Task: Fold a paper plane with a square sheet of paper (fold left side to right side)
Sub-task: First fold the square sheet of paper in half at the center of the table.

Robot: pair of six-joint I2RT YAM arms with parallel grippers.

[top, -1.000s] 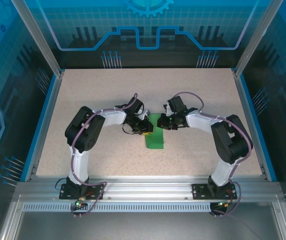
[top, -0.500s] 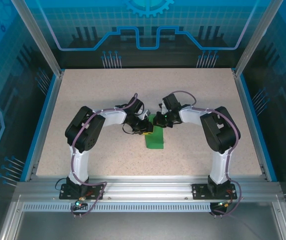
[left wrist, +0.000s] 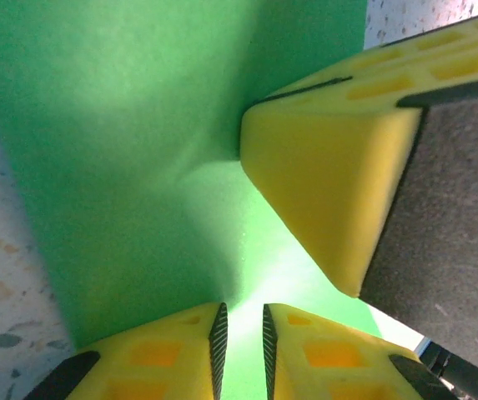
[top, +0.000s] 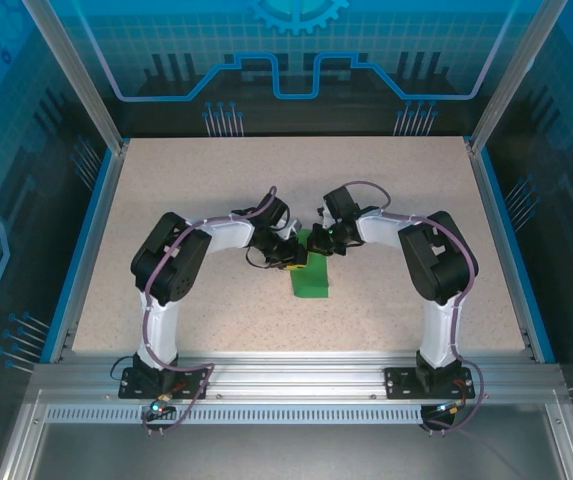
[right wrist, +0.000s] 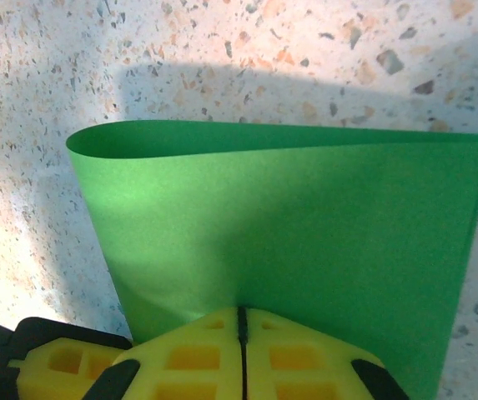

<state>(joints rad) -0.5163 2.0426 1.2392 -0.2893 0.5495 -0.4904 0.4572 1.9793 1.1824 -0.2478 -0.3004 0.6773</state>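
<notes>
Green sheet of paper (top: 313,281) lies mid-table (top: 216,190), doubled over into a narrow strip running near to far, and both arms meet over its far end. The left gripper (top: 292,258) comes in from the left and the right gripper (top: 318,240) from the right, tips close together over the sheet. In the right wrist view the right gripper (right wrist: 241,313) has its yellow fingers pressed together with just a thin dark line between them, the tips sitting on the sheet's top layer, well in from its edges. Cannot tell if any paper is caught between them. The top layer there bows up, with a soft rounded bend at one side, not creased flat; speckled table (right wrist: 222,50) lies beyond. In the left wrist view the left gripper (left wrist: 243,323) has its fingers nearly together with a slim gap showing green, the tips at the sheet (left wrist: 122,125). Cannot tell whether it pinches the paper or only rests on it. One yellow finger (left wrist: 322,183) of the right gripper sits on the sheet just beside it.
</notes>
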